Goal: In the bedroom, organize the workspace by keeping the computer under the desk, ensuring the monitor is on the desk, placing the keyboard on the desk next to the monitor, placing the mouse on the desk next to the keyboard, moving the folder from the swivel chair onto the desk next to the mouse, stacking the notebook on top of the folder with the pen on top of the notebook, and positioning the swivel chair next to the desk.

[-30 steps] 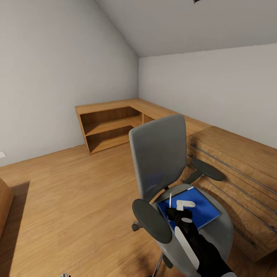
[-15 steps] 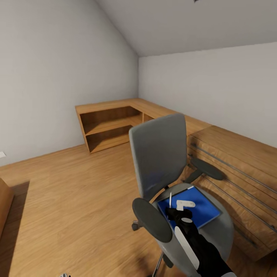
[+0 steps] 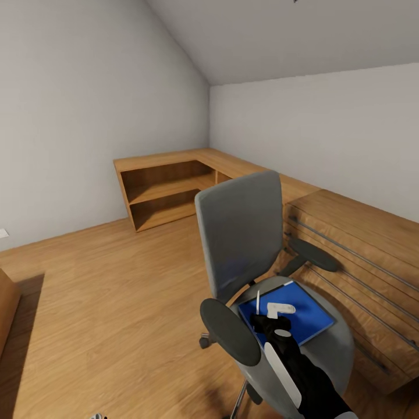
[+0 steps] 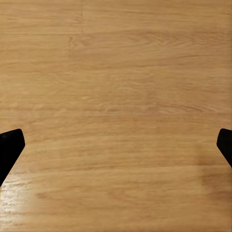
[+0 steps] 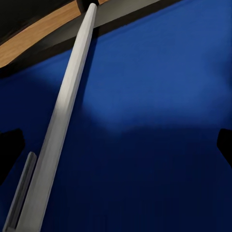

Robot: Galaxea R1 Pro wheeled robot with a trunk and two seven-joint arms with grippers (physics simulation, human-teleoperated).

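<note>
Folder (image 3: 299,314) retrieval from the swivel chair (image 3: 244,238) is judged to be the step in hand. The blue folder is seen lying flat on the chair seat at the lower right of the head frame, with the right end effector (image 3: 272,308) poised directly over its near edge. The two dark fingers are spread apart, and nothing is pinched between them.

For a clean pick, an edge of the folder would best be straddled rather than the flat face, since a thin flat cover offers little to grip from above. The pen (image 5: 58,125) (a pale slender rod lying diagonally across the blue cover) should be watched, as it would likely roll off if the folder were tilted during lifting. The chair's armrest (image 3: 230,333), just beside the forearm, leaves limited room for the approach.

The pen and the cover's surface are shown close up in the right wrist view, detail that is barely resolved from the head camera. The room layout, the chair's backrest and the long wooden surface (image 3: 349,221) along the wall are given by the head view. In the left wrist view, bare wooden floor (image 4: 116,96) is seen between the dark tips of the left end effector (image 4: 116,145), which are held wide apart and empty.
</note>
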